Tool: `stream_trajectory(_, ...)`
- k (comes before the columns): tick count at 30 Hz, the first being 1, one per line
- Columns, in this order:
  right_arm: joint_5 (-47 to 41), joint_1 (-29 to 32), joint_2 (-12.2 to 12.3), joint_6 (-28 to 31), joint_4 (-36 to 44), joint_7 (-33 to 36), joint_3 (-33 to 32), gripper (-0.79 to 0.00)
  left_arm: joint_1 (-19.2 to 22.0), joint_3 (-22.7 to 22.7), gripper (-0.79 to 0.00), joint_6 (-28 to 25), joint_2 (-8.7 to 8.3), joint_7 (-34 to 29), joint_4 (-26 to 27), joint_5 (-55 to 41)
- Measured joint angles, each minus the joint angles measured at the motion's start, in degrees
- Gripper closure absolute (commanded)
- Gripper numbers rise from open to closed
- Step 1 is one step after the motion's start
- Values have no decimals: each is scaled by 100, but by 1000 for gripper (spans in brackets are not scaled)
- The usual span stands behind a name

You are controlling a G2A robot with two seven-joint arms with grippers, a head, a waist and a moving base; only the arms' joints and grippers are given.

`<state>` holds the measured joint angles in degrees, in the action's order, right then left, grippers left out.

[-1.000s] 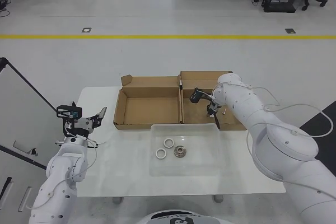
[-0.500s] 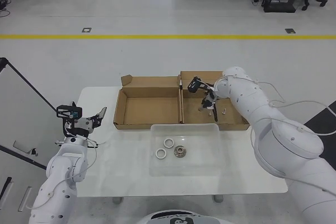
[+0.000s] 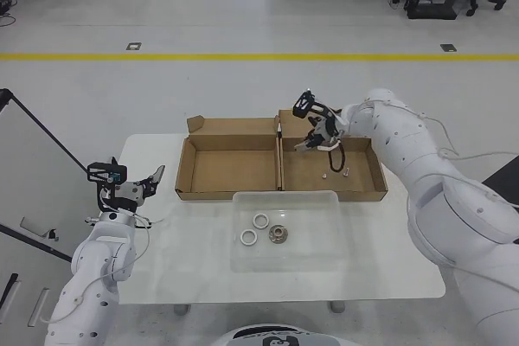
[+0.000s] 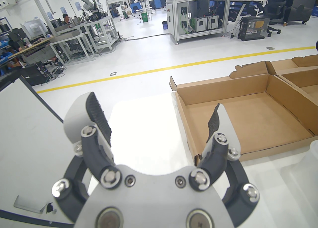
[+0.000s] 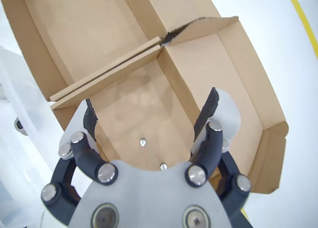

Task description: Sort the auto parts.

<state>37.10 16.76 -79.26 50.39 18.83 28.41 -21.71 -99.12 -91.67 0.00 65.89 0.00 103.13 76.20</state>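
Right gripper (image 5: 151, 104) hangs wide open and empty above the right box (image 3: 361, 179), which holds two bolts (image 5: 142, 142). Left gripper (image 4: 154, 101), open and empty, hovers at the left of the table (image 3: 199, 259).

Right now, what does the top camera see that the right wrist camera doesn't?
The top view adds the left gripper, open at the table's left side, and the whole clear tray holding two white rings. The right wrist view adds a close look at the torn corner between the boxes. Both show the right gripper, open over the right box, its two bolts, and the left box.
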Motion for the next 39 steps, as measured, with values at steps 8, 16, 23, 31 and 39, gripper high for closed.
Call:
stream_trajectory(8,-635,134,463,697,691,-78,-530,-785,0,0,-785,0,0,0,0,0)
stream_trajectory(16,-1784,767,1253,726,2386,688,-1381,-785,0,0,-785,0,0,0,0,0)
stream_trajectory(23,-3279,2027,2200,69,4641,1978,-2724,-785,0,0,-785,0,0,0,0,0)
stream_trajectory(31,-4803,4051,3072,-705,6815,3250,-4824,-785,0,0,-785,0,0,0,0,0)
stream_trajectory(39,-5481,5488,3477,-931,7549,3480,-6265,-785,0,0,-785,0,0,0,0,0)
